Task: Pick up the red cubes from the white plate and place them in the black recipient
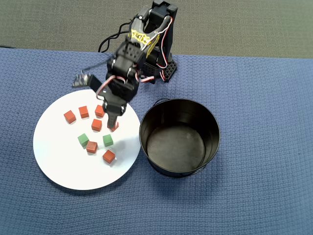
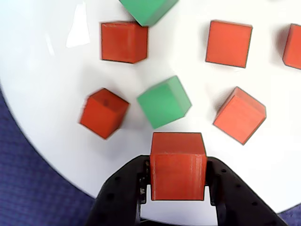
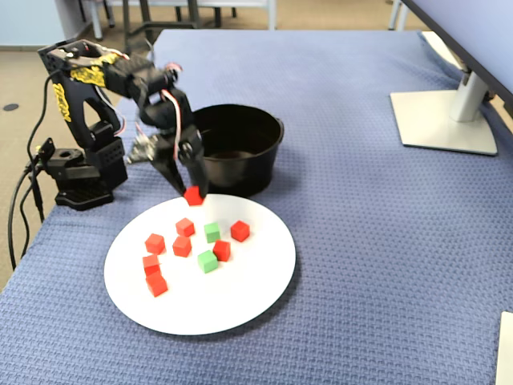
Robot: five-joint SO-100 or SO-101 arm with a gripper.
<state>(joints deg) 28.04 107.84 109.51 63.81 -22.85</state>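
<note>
1. Red cubes: one cube [image 2: 178,165] is clamped between the jaws of the gripper [image 2: 178,188], which are closed only to the cube's width.
2. In the fixed view the held cube [image 3: 193,195] is seen lifted clear of the plate [image 3: 248,297], above its rim nearest the pot [image 3: 240,148].
3. Seven more red cubes lie on the plate below and beyond the gripper; in the wrist view one [image 2: 104,113] is seen to the left and one [image 2: 240,114] to the right.
4. A green cube [image 2: 164,101] lies just ahead of the held cube; a second green cube [image 2: 148,9] lies farther ahead.
5. In the overhead view the pot [image 1: 180,137] is seen to the right of the gripper [image 1: 113,126], just beside the plate [image 1: 58,161].
</note>
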